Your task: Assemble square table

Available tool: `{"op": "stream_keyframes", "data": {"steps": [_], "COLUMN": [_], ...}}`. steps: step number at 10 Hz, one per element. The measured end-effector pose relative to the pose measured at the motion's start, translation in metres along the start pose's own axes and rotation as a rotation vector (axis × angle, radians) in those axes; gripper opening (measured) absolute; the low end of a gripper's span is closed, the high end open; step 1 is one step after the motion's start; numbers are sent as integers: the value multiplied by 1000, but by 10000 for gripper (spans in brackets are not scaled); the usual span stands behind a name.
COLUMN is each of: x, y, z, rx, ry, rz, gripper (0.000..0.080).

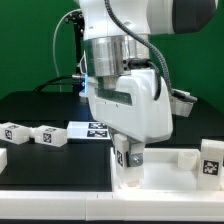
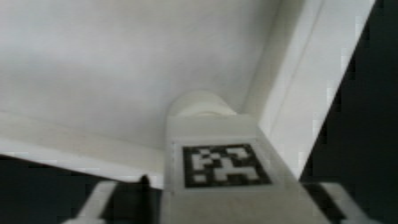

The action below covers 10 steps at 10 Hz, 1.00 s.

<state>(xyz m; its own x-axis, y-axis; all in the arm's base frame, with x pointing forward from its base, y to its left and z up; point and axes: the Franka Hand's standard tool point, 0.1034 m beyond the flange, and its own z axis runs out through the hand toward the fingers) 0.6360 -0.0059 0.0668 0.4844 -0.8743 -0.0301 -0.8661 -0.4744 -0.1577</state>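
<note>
At the exterior view's left, two loose legs lie on their sides on the black table (image 1: 50, 165). The first loose leg (image 1: 15, 132) is nearest the edge of the picture. The second loose leg (image 1: 48, 135) is just beside it, and both show their square tags. To their right the marker board (image 1: 92, 129) lies flat on the table, partly hidden behind the arm.

In the middle, the arm reaches straight down. Its end effector (image 1: 128, 158) is opening around a leg (image 1: 133, 156), which stands upright between the fingertips with its tag facing the camera. The leg's lower end meets the near left corner of the square top (image 1: 170, 172), which lies flat on the table and runs off toward the exterior view's right.

In the wrist view this leg (image 2: 222, 150) runs between the dark fingers (image 2: 125, 200). Its rounded end sits tight in the angle where two raised rims of the square top (image 2: 107, 70) join. This view is blurred, so it is unclear whether the end is seated in a corner hole or only rests there.

At the far right, a standing leg (image 1: 210, 161) is upright at the top's right end, well apart from the end effector.
</note>
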Motion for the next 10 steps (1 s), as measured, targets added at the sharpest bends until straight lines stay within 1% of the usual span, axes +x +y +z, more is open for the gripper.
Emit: {"op": "stream_keyframes", "data": {"steps": [1, 2, 3, 4, 5, 6, 7, 8, 9, 10], "x": [-3, -5, -3, -3, -2, 2, 6, 6, 5, 5], "y": [-7, -10, -8, -8, -8, -8, -8, -9, -7, -7], "z": [-4, -5, -4, -3, -4, -8, -13, -14, -13, -13], "rx": [-14, -12, -15, -16, -18, -16, -12, -12, -13, -11], "ry": [6, 12, 11, 11, 12, 15, 20, 24, 23, 22], "rz": [-177, -295, -350, -382, -484, -690, -846, -960, -1037, -999], "gripper": [546, 625, 625, 644, 644, 649, 649, 649, 649, 649]}}
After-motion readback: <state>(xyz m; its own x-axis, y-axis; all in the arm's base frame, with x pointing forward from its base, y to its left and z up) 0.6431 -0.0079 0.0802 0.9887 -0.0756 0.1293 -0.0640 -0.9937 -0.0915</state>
